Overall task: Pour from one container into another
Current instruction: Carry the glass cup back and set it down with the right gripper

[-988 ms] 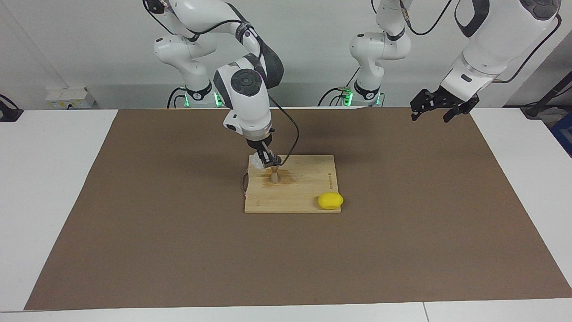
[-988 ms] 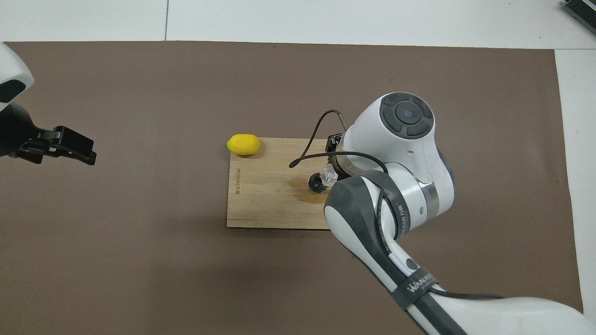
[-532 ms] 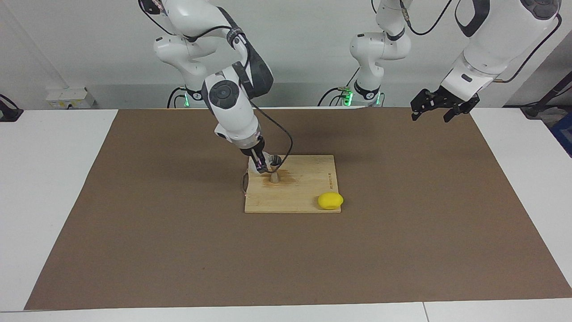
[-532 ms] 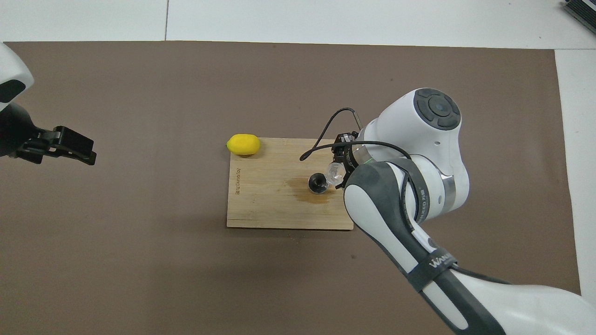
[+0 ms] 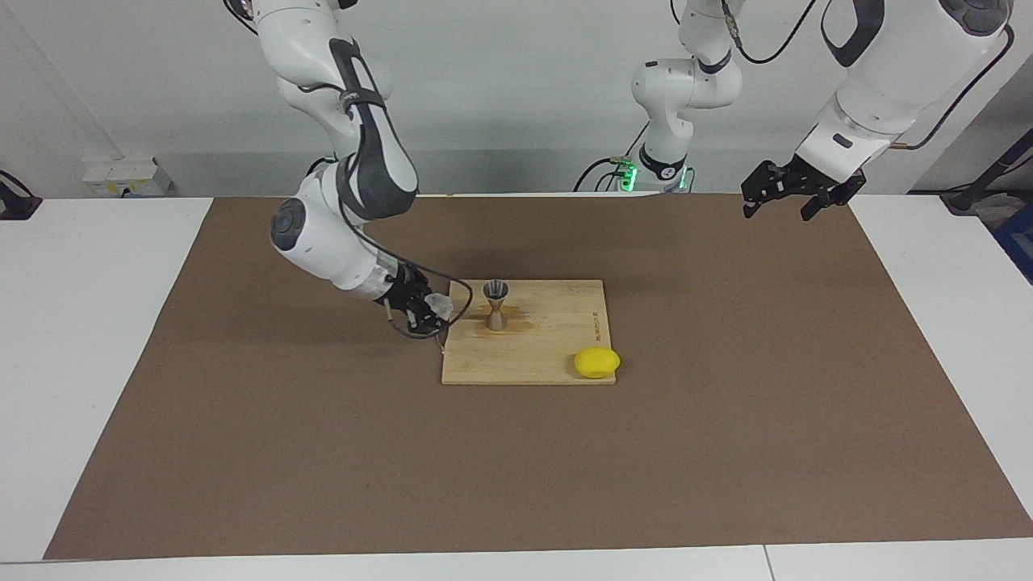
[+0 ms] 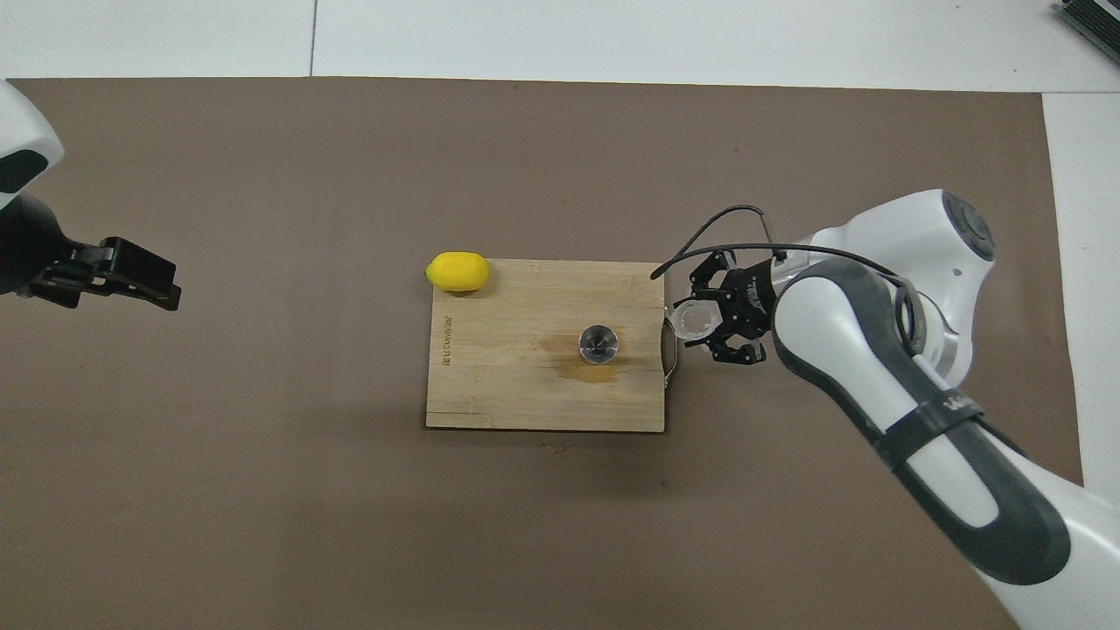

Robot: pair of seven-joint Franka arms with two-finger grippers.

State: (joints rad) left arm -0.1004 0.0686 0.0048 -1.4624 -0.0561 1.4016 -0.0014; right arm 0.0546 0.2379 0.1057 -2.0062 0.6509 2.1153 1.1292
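1. Brown mat (image 5: 242, 452) covers my white table (image 5: 89, 323); a pale wall (image 5: 524, 97) backs it.
2. I see the right gripper (image 5: 425, 311) clamping the tumbler (image 5: 438, 304) over the mat, beside the board (image 5: 549, 355).
3. Jigger (image 5: 495, 304) stands upright on the board, the lemon (image 5: 596, 362) at its corner.
4. My left gripper (image 5: 787, 194) waits with its jaws apart.

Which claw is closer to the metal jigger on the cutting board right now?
The right claw, shut on the clear tumbler, hangs just off the board's edge beside the jigger. The left claw waits, open, over the mat at the left arm's end.
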